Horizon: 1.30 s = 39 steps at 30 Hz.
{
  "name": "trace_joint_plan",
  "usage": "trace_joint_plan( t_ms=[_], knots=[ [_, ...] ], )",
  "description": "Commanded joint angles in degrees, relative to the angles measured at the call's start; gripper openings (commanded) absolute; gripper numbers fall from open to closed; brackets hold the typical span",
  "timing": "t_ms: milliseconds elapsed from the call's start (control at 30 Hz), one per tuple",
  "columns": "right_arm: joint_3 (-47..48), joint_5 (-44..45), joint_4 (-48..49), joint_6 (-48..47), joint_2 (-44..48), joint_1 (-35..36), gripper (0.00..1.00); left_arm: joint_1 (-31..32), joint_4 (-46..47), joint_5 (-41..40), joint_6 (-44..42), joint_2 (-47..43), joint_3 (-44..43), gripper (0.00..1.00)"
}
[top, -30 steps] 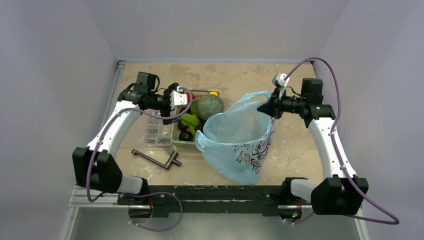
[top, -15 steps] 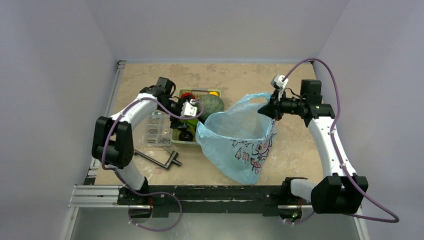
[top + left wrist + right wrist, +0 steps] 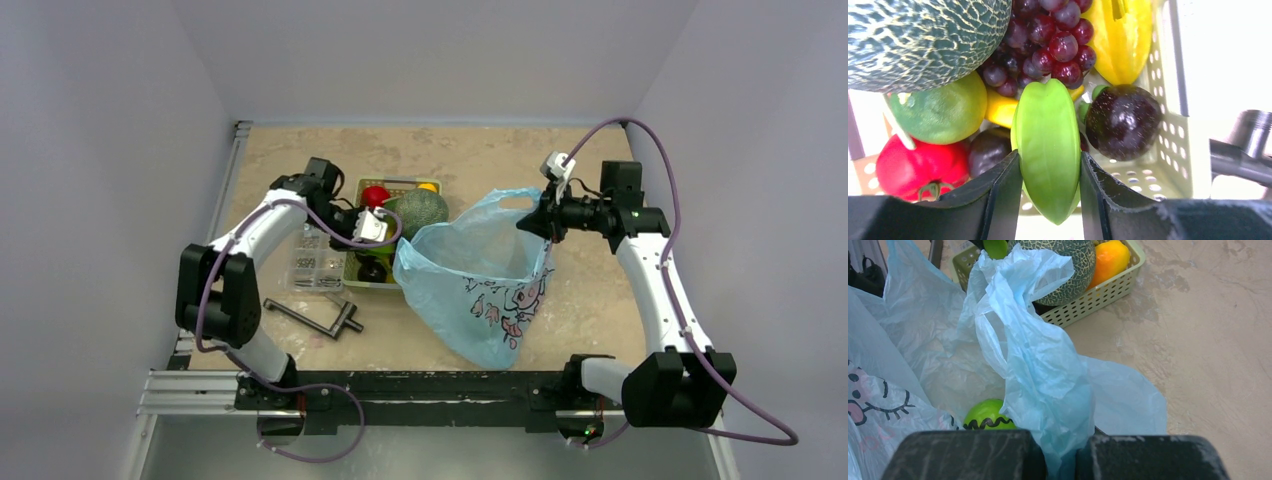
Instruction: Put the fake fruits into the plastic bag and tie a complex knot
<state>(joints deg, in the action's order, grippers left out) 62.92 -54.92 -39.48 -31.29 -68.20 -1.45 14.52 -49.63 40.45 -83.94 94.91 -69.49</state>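
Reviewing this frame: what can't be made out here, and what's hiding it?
- Top view: how many fruits are in the plastic bag; its crinkled walls hide the inside.
- Right wrist view: the green fruit in the bag, partly behind the handle the right gripper clamps.
- Left wrist view: the red fruit, partly behind a finger of the left gripper gripping the green piece.
- Top view: the clear box's contents, too small.

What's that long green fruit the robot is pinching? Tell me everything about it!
The green fruit is smooth, shiny plastic, long with pointed ends and a raised ridge down its middle, like a star fruit. The left gripper is shut on it, its dark fingers pressing both sides. It is in or just above the pale mesh basket; which one cannot be told. Dark grapes lie behind it and a dark round fruit sits close beside it.
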Motion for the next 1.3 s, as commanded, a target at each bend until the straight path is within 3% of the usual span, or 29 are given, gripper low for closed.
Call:
trace_joint_plan(
  t_ms=[0,100,233,300,367,433,567,700,1000,1067,1267],
  knots=[
    [2.13,-0.07,-0.11,-1.8,0.6,0.05,0.0,-1.45,-7.81,2.97,-4.7,-8.83,0.17,0.26],
    [2.54,-0.58,0.35,-1.34,0.53,0.05,0.0,-2.48,-10.36,4.46,-3.39,-13.82,0.28,0.26],
    [2.88,-0.31,0.56,-0.35,0.44,0.13,0.0,-3.71,-11.4,9.87,8.09,-17.96,-7.45,0.26],
    [2.16,-0.45,1.63,1.07,0.32,0.08,0.0,-0.8,-6.67,10.79,17.76,-20.25,-11.34,0.27],
    [1.79,-0.75,1.76,1.27,-0.02,0.21,0.0,4.86,1.19,6.05,27.46,-22.83,-12.79,0.28],
    [1.94,-1.0,1.85,1.76,-0.38,0.29,0.0,10.42,6.2,1.97,31.64,-23.52,-14.19,0.3],
    [2.99,-0.94,3.02,3.62,-0.69,0.61,0.0,21.48,5.23,-7.4,33.07,-17.84,-21.33,0.31],
    [3.64,-0.82,3.18,5.05,-0.63,1.01,0.0,30.72,7.02,-16.18,30.91,-13.36,-22.75,0.31],
    [2.55,-0.95,6.5,8.55,-1.01,0.95,0.0,41.23,7.68,-23.55,28.68,-1.8,-18.57,0.33],
    [2.03,-0.73,7.45,9.28,-0.88,1.0,0.0,42.02,9.72,-23.73,29.78,0.47,-18.48,0.38],
    [1.42,-0.03,7.93,8.9,-1.47,1.01,0.0,43.22,13.99,-20.4,33.73,0.96,-18.74,0.81]
  ],
)
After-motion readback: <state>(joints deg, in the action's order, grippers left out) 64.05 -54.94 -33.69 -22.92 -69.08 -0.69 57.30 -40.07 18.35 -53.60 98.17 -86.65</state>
